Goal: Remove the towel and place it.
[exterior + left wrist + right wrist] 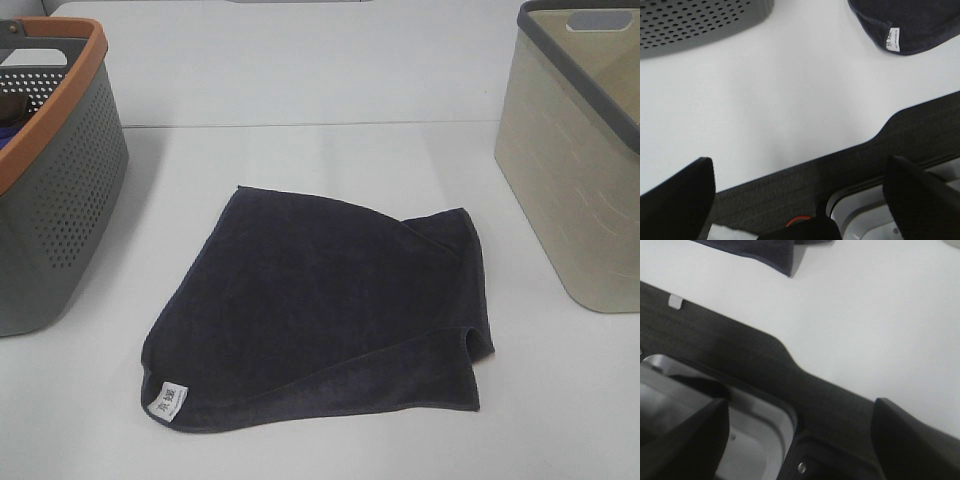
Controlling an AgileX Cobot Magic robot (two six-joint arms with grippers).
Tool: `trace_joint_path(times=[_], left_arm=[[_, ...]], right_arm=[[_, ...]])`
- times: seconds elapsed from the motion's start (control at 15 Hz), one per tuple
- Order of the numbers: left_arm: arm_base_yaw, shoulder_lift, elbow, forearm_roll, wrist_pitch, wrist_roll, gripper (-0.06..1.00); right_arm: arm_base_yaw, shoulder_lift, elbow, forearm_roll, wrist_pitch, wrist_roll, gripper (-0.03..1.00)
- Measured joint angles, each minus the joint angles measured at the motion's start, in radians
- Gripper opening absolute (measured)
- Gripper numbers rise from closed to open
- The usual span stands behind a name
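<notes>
The dark navy towel (320, 310) lies spread on the white table (330, 160) between two baskets, its right side folded over, with a small white label (165, 400) at its near left corner. The labelled corner shows in the left wrist view (905, 25), and another corner shows in the right wrist view (765, 252). My left gripper (800, 195) is open and empty, hovering over the table's front edge, apart from the towel. My right gripper (800, 435) is open and empty, also at the front edge. Neither gripper shows in the exterior high view.
A grey perforated basket with an orange rim (50, 170) stands at the left, also in the left wrist view (695, 22). A beige basket with a grey rim (580, 160) stands at the right. The table's dark front edge (920, 130) (740, 350) runs below both grippers.
</notes>
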Motion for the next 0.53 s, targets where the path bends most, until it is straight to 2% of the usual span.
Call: trace_joint_path(times=[0.13, 0.33, 0.53], left_arm=[[0.000, -0.172, 0.015, -0.002, -0.024, 0.036, 0.86], [0.000, -0.348, 0.018, -0.053, -0.056, 0.201, 0.86], [0.000, -0.405, 0.018, -0.147, -0.066, 0.328, 0.86]], right_arm=[[0.000, -0.171, 0.026, -0.017, -0.106, 0.000, 0.74], [0.000, -0.369, 0.051, -0.021, -0.136, 0.000, 0.74], [0.000, -0.453, 0.054, -0.023, -0.136, 0.000, 0.74]])
